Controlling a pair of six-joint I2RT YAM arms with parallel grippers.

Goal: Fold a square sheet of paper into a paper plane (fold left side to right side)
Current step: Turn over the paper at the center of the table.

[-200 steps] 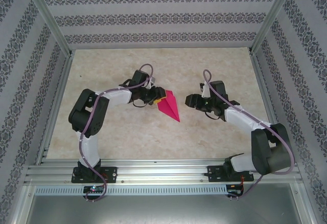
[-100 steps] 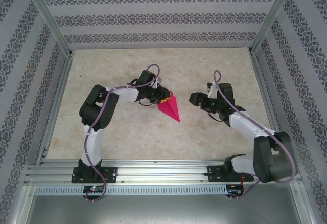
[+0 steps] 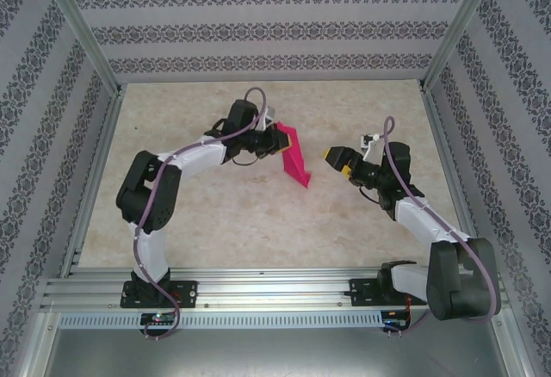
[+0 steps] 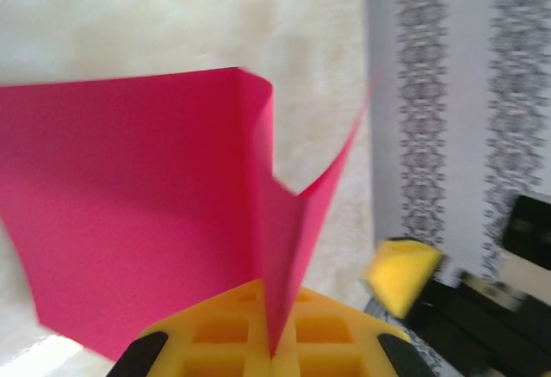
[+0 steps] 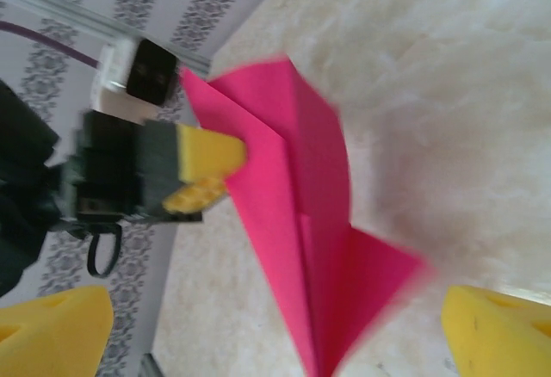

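Plane [image 3: 294, 157] of magenta-pink paper is held over the middle of the table [image 3: 215, 213], a little toward the far side, between the two arms; from above it reads as a narrow shape, its wide end far and its tip pointing toward the near edge; whether the tip touches the table I cannot tell. The left end effector [image 3: 277, 140] is closed on the plane's wide end, from the plane's left; in the left wrist view its yellow pads [image 4: 215, 343] meet at the bottom with a thin layer of the paper pinched between them, while a broad flap [image 4: 129, 213] spreads to the left and another curves away to the right. The right end effector [image 3: 338, 162] is spread wide and holds nothing; it sits just right of the plane, apart from it; in the right wrist view its yellow fingers [image 5: 60, 330] stand at the two bottom corners with the plane's tip low between them, untouched. That view also shows the left pads [image 5: 207, 157] clamped on the plane's upper left edge.
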